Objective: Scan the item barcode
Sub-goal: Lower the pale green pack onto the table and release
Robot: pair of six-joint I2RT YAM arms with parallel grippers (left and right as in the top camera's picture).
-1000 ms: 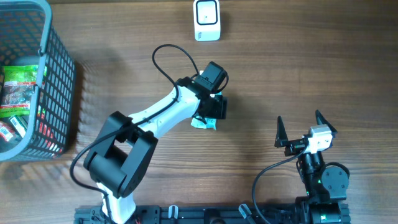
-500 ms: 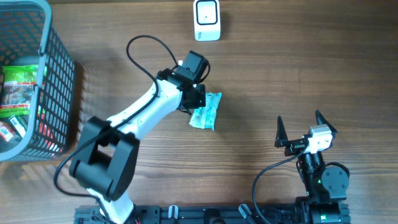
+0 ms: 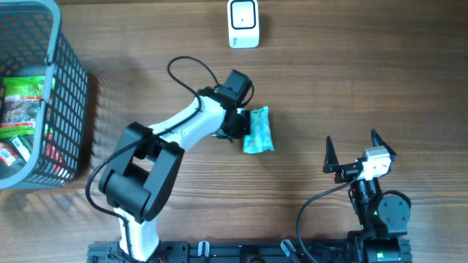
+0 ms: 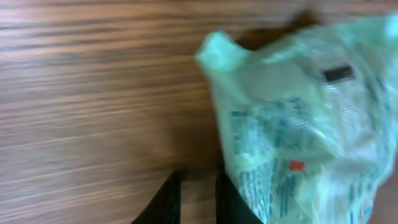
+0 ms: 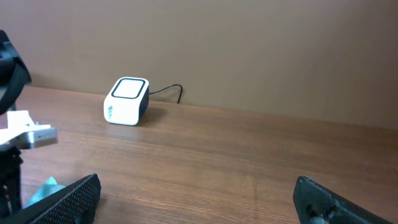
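Observation:
The item is a pale teal plastic packet [image 3: 258, 130] with blue print, lying flat on the wooden table below the white scanner [image 3: 243, 23]. My left gripper [image 3: 239, 123] sits at the packet's left edge. In the left wrist view the packet [image 4: 298, 130] fills the right side, and my left gripper [image 4: 198, 178] has its dark fingers drawn close, with only bare wood in the narrow gap. The packet lies against the outer side of the right finger [image 4: 229, 198]. The view is blurred and no barcode can be made out. My right gripper [image 3: 352, 137] stands open and far from the packet.
A dark mesh basket [image 3: 69, 95] with several packets stands at the left edge. The right wrist view shows the scanner [image 5: 127, 100] with its cable by the back wall, a teal corner of the packet [image 5: 45, 186], and my right gripper [image 5: 196, 180] over bare wood.
My left gripper has shut, swung left off the packet, then come back right to its edge. The packet has shifted right and turned more upright. The right arm has not moved.

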